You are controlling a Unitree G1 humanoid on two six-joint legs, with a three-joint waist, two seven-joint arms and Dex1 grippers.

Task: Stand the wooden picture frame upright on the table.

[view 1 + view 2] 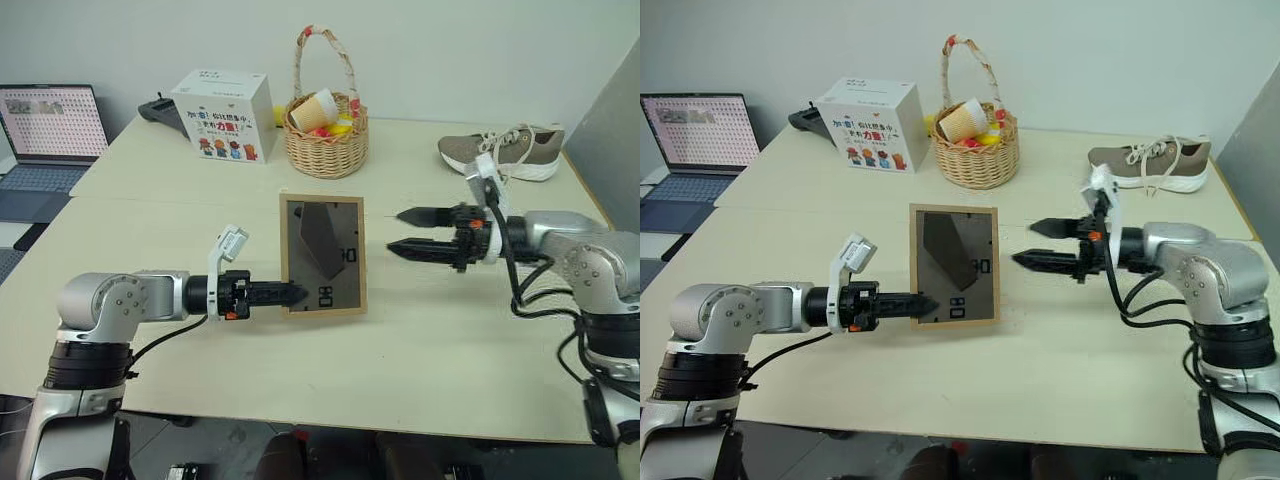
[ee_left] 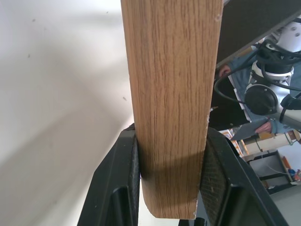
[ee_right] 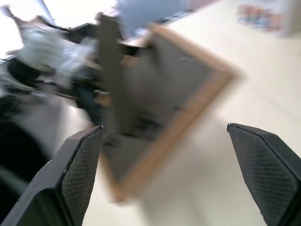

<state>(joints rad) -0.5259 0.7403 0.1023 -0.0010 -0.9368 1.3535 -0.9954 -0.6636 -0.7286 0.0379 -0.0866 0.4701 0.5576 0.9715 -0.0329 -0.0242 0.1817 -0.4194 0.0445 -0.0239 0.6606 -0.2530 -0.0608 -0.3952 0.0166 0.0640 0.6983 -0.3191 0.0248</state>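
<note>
While the wooden picture frame (image 1: 323, 255) is held tilted above the tabletop (image 1: 420, 330), its dark back panel and fold-out stand (image 1: 324, 238) face the robot. The left hand (image 1: 290, 294) is clamped on the frame's lower left corner, both black fingers (image 2: 117, 183) pressing the light wood edge between them. Just to the right of the frame, the right hand (image 1: 412, 232) hovers apart from it with its fingers spread wide and nothing between them. Beyond the frame sit a wicker basket (image 1: 326, 140), a white printed box (image 1: 225, 115) and a grey sneaker (image 1: 503, 152).
</note>
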